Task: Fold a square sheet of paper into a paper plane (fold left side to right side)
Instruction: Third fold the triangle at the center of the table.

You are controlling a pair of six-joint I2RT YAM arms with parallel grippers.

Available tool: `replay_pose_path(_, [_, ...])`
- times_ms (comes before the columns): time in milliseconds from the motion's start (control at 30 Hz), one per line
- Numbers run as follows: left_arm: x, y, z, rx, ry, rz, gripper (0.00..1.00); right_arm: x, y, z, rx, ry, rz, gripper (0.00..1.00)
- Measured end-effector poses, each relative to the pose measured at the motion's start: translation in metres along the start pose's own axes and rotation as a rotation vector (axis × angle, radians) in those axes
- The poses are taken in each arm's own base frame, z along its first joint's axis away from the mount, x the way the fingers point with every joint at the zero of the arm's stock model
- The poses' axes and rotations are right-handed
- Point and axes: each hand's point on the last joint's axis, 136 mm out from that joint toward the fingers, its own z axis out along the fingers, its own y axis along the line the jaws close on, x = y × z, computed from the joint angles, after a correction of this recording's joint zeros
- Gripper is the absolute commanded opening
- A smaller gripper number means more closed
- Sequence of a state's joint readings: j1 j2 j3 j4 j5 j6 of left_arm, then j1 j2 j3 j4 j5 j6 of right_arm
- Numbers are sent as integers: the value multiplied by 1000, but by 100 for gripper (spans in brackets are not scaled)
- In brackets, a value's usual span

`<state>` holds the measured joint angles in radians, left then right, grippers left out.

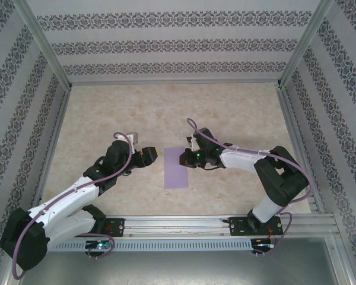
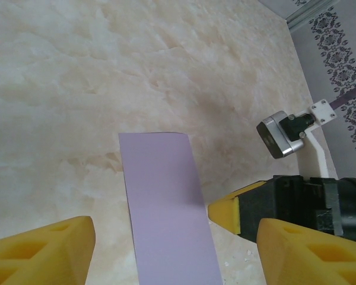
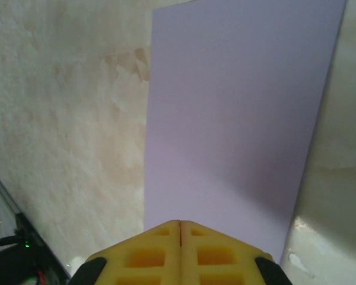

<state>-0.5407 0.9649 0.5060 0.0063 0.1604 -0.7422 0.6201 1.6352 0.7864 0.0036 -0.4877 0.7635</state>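
On the marbled surface (image 1: 107,119) lies one lavender sheet of paper (image 1: 177,168), a flat narrow rectangle, between two pincers. The left pincer (image 1: 149,156) gapes wide beside it; the right pincer (image 3: 180,234) is closed, tip at its right edge.

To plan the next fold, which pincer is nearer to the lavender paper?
Right. The right pincer, shut, is at the right edge of the lavender paper, its tip over it. The left pincer, open, is just off the left edge, apart from it.
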Motion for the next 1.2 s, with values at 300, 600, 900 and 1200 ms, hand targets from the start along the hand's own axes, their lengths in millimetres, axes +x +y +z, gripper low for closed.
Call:
replay_pose_path(300, [8, 8, 7, -31, 33, -11, 65, 4, -12, 4, 31, 1, 12, 0])
replay_pose_path(600, [28, 19, 25, -85, 152, -42, 58, 23, -38, 9, 82, 31, 39, 0])
replay_pose_path(900, [58, 25, 50, -108, 329, -94, 46, 19, -37, 12, 71, 19, 29, 0])
replay_pose_path(1200, [84, 26, 68, -122, 466, -129, 40, 19, -37, 12, 71, 19, 29, 0])
